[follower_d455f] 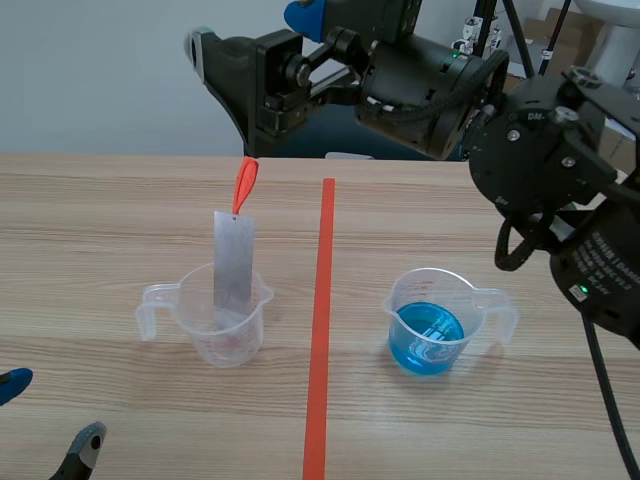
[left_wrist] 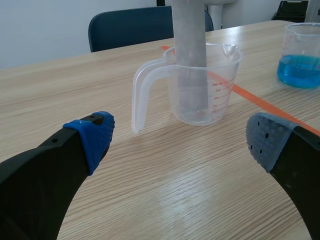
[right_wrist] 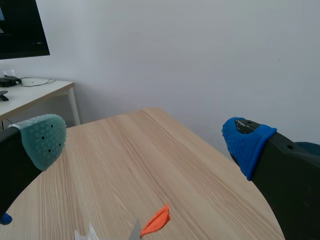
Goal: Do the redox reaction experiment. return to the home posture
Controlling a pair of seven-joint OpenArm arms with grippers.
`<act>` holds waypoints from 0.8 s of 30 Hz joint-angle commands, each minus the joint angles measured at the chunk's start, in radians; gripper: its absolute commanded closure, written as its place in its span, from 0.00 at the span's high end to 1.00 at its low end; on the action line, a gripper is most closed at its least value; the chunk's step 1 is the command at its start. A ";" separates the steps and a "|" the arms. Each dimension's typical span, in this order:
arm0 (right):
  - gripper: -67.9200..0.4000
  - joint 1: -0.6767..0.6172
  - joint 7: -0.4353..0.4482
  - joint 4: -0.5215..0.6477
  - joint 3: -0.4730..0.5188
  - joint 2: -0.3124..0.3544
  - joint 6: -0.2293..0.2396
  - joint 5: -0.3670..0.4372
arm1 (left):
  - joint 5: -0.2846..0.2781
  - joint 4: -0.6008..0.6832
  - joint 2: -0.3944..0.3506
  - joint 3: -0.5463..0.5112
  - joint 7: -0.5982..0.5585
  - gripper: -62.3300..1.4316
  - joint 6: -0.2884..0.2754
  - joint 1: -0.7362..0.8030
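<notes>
Left hand [left_wrist: 180, 145] near clear plastic cup [left_wrist: 218, 92]

On the table [follower_d455f: 100, 230] the left cup [follower_d455f: 225, 325], with the strip [follower_d455f: 234, 260] standing in it, sits left of the tape line [follower_d455f: 322, 320] and the right cup [follower_d455f: 470, 300] (liquid [follower_d455f: 428, 340] in it) right of the line, well apart, my left gripper [follower_d455f: 50, 415] low before the left cup and my right gripper [right_wrist: 145, 141] high above the strip's top end.

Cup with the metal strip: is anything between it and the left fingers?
Nothing visible. Only table lies between the open left fingers and the cup with the strip; the blue cup stands aside, past the tape.
</notes>
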 commanded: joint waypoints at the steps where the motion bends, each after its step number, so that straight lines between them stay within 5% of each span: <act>1: 1.00 0.009 0.031 0.002 -0.003 0.035 0.004 0.011 | -0.005 0.016 -0.006 -0.003 -0.019 0.89 -0.002 -0.003; 9: 1.00 -0.052 0.094 0.055 -0.002 0.195 -0.013 0.012 | -0.058 0.140 -0.048 -0.012 0.039 0.89 -0.003 0.046; 12: 1.00 -0.106 0.113 0.089 0.017 0.250 -0.067 0.017 | -0.097 0.272 -0.068 -0.040 0.118 0.89 -0.003 0.111; 24: 1.00 -0.422 0.112 0.223 0.340 0.318 -0.090 -0.036 | -0.105 0.772 -0.069 -0.116 0.490 0.89 0.002 0.309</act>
